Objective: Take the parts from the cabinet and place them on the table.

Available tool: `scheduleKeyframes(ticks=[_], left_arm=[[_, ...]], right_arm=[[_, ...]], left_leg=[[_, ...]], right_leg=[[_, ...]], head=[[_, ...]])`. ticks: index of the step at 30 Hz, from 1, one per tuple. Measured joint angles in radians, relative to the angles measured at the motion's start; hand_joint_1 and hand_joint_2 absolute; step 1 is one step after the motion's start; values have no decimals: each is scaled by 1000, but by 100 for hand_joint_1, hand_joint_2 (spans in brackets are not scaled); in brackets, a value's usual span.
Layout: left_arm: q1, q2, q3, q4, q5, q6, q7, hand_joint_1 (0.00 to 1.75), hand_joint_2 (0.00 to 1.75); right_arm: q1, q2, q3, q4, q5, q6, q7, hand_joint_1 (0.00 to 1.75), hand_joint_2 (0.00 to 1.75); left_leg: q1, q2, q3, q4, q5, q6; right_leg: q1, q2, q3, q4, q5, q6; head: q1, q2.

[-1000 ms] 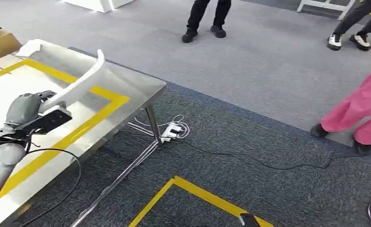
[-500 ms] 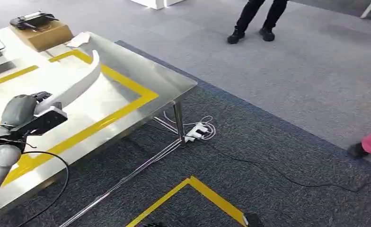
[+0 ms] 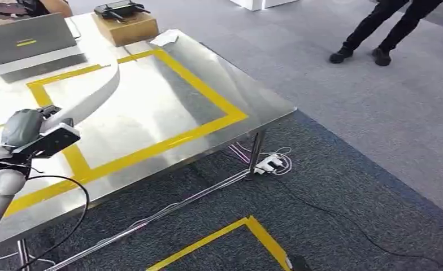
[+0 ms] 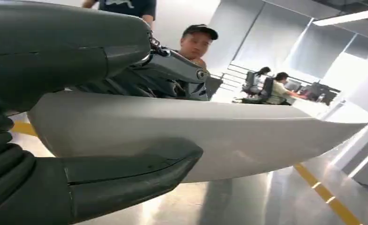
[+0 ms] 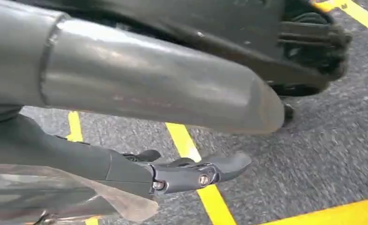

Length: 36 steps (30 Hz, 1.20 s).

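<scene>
Over the steel table (image 3: 219, 84) with yellow tape lines, the left hand (image 3: 30, 127) is gripping a long curved white part (image 3: 92, 99), while the right hand (image 5: 126, 93) is hanging with fingers apart, holding nothing.

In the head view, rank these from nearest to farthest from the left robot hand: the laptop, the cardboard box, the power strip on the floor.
Measured from the left robot hand, which holds the long white part over the table:
1. Laptop, at the table's far side, ahead of the hand.
2. Cardboard box, at the table's far corner, further right.
3. Power strip, on the carpet beside the table leg, well to the right.
</scene>
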Motion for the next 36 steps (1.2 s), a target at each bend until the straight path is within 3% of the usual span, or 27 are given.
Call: scheduleKeyframes(ticks=[2, 3, 4, 6, 8, 9, 11, 12, 14, 15, 16, 17, 19, 20, 23, 29, 30, 31, 32, 34, 35, 36], left_arm=[[0, -2, 0, 0, 0, 0, 0, 175, 175], [-1, -3, 0, 0, 0, 0, 0, 175, 175], [-2, -4, 0, 0, 0, 0, -1, 175, 175], [-3, -5, -1, 0, 0, 0, -2, 175, 175], [1, 0, -1, 0, 1, 0, -2, 175, 175], [3, 0, -1, 0, 1, 0, -2, 175, 175], [-1, 3, 0, 0, 1, 0, -2, 175, 175], [-4, 2, 0, 0, 1, 0, -2, 175, 175], [0, -3, -2, 0, 1, 0, -2, 175, 175], [2, -3, -2, 0, 1, -1, -2, 175, 175], [4, -3, -2, 0, 1, -1, -2, 175, 175], [3, -3, -2, 0, 1, 0, -2, 175, 175], [2, -2, -2, 0, 1, 0, -2, 175, 175], [1, -2, -2, 0, 1, 0, -2, 175, 175], [0, -2, -2, 0, 0, 0, -2, 175, 175], [0, -2, -2, 0, 0, 0, -2, 175, 175], [-1, -3, -2, -2, 0, 0, -2, 175, 175], [-6, -6, -3, -3, 0, 0, -2, 175, 175], [-4, -10, -3, -3, 0, 0, -2, 175, 175], [-5, -11, -3, -3, 0, 0, -2, 175, 175], [-5, -12, -3, -3, 0, 0, -2, 175, 175], [-6, -11, -3, -4, 0, 0, -2, 175, 175]], right_arm=[[-2, 0, 0, 0, 0, 0, -1, 0, 0], [-3, -1, 0, 0, -1, 0, -2, 0, 0], [-3, -1, 0, 0, -1, 0, -3, 0, 0], [-2, -1, 0, 0, -2, 0, -3, 0, 0], [-3, -2, 0, 0, -3, 0, -4, 0, 0], [-5, -2, 0, 0, -3, -1, -5, 0, 0], [-6, -3, 0, 1, -3, 0, -6, 0, 0], [-4, -3, 0, 1, -2, 0, -6, 0, 0], [0, -3, 0, 1, -3, 0, -6, 0, 0], [1, -3, 0, 1, -3, 0, -6, 0, 0], [1, -3, 0, 1, -3, 0, -6, 0, 0], [0, -3, 0, 1, -3, 0, -6, 0, 0], [-2, -3, 0, 1, -3, 1, -6, 0, 0], [-2, -3, 0, 1, -3, 1, -6, 0, 0], [-5, -3, 0, 1, -3, 1, -6, 0, 0], [-5, -3, 0, 1, -3, 1, -6, 0, 0], [-8, -3, 0, 1, -3, 1, -6, 0, 0], [-6, -3, 0, 1, -3, 1, -6, 0, 0], [-1, -3, 0, 1, -3, 1, -6, 0, 0], [-2, -3, 0, 1, -4, 1, -6, 0, 0], [-3, -4, 0, 1, -3, 1, -6, 0, 0], [-4, -4, 0, 1, -3, 2, -6, 0, 0]], left_leg=[[1, -29, 2, 1, -1, -2], [3, -41, 2, 2, -2, -5], [-2, -50, -4, 7, -3, -12], [6, -73, -13, 4, 5, -25], [6, -96, -14, -1, 9, -38], [8, -85, -17, 4, 2, -39], [2, -10, -33, 47, -31, -44], [3, 19, -64, 118, -70, -49], [7, 39, -134, 272, -131, -57], [10, 40, -150, 304, -132, -59], [12, 41, -142, 288, -111, -61], [12, 43, -116, 233, -75, -61], [12, 63, -18, 49, 13, -55], [5, 77, 7, 15, -2, -52], [-1, 67, 2, 2, -9, -36], [-2, 66, 2, 2, -9, -35], [8, 61, 10, -10, -3, -23], [7, 53, 11, -9, -7, -7], [6, 42, 12, -5, -10, -6], [7, 35, 15, 0, -16, -11], [8, 33, 15, 1, -19, -15], [0, 29, 8, 10, -21, -20]], right_leg=[[-2, 16, 65, -162, 104, -6], [-5, 52, 100, -249, 142, -8], [-11, 89, 114, -275, 127, -12], [-7, 73, 128, -286, 124, -16], [-11, 51, 133, -294, 129, -29], [-15, 43, 136, -301, 132, -34], [-12, 30, 141, -306, 132, -40], [-10, 18, 144, -305, 132, -43], [-7, -8, 146, -305, 127, -48], [-7, -18, 147, -304, 125, -47], [-7, -26, 149, -304, 123, -46], [-7, -35, 151, -303, 121, -45], [-7, -47, 164, -303, 113, -37], [-4, -53, 165, -303, 109, -32], [-1, -63, 162, -302, 106, -18], [-1, -65, 163, -303, 106, -17], [-5, -52, 155, -295, 93, -3], [-6, -3, 13, -21, -24, 7], [-6, -2, -3, -37, 34, 6], [-8, 0, 76, -213, 132, 0], [-8, 10, 103, -272, 133, -4], [-8, 12, 121, -293, 129, -7]], head=[[0, 0], [0, 0], [-1, 0], [-1, 0], [-2, 0], [-1, 0], [-13, 0], [-12, 0], [-12, 0], [-13, 0], [-13, 0], [-12, 0], [-13, 0], [-11, 0], [-11, 0], [-11, 0], [-11, 0], [-4, 0], [-4, 0], [-4, 0], [-5, 0], [-5, 0]])
